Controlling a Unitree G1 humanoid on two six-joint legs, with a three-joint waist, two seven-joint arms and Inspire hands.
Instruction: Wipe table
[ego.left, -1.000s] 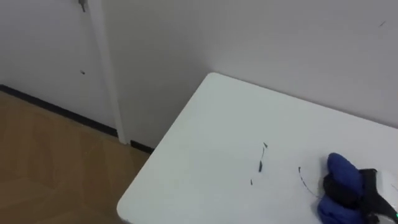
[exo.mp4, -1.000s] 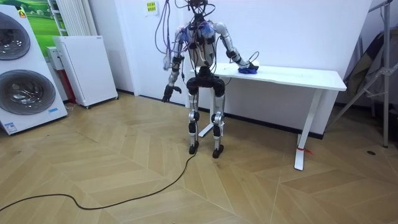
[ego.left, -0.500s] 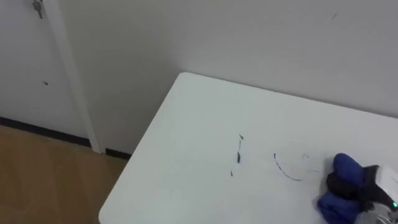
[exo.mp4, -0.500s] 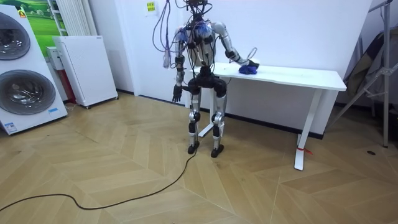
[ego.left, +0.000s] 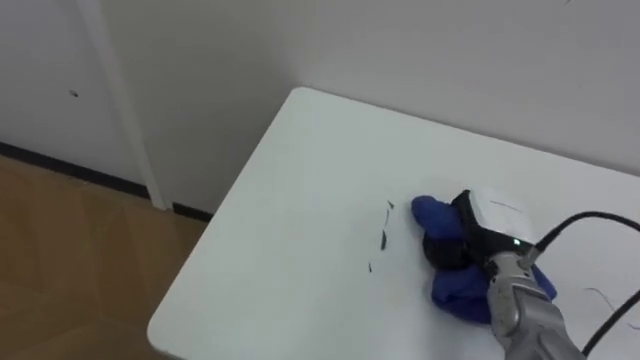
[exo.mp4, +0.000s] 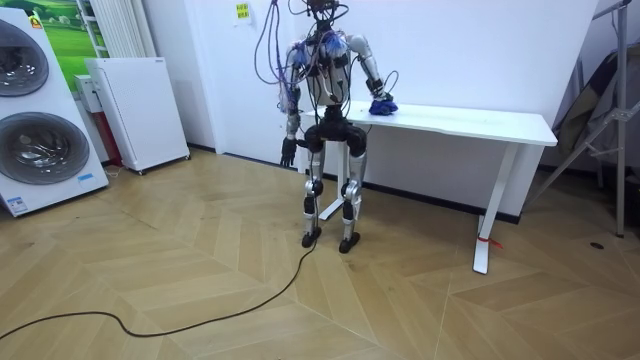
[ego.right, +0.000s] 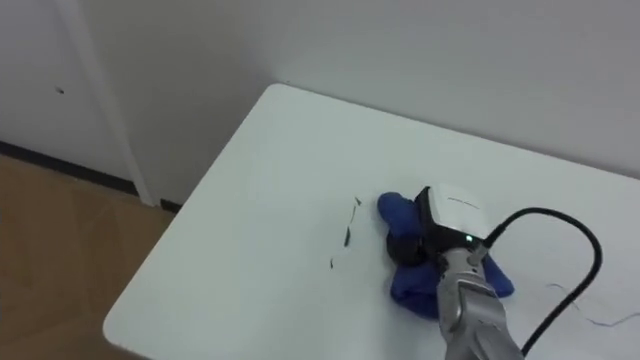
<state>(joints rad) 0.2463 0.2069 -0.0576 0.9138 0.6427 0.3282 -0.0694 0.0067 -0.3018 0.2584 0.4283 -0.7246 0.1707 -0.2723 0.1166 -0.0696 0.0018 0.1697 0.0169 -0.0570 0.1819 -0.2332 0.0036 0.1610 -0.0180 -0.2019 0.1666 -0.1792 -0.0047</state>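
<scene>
A white table (ego.left: 300, 200) stands against the wall. My right hand (ego.left: 452, 238) rests on it, curled on a crumpled blue cloth (ego.left: 458, 292) that it presses to the tabletop. Short dark pen marks (ego.left: 383, 238) lie just left of the cloth, a few centimetres from it. In the right eye view the same right hand (ego.right: 412, 242), cloth (ego.right: 408, 285) and marks (ego.right: 345, 235) show. In the room view I stand at the table's (exo.mp4: 480, 125) left end, with the cloth (exo.mp4: 380, 107) near that end. My left hand (exo.mp4: 287, 155) hangs by my side.
The table's near left corner (ego.left: 165, 325) and left edge drop to the wooden floor (ego.left: 60, 260). A faint thin line (ego.left: 600, 295) marks the tabletop at the right. A washing machine (exo.mp4: 40, 110) and a white cabinet (exo.mp4: 135, 110) stand at the room view's left.
My right hand has slid the cloth leftward across the table, over the curved line, up to the dark marks. The left arm has swung in to my side. The camera has shifted.
</scene>
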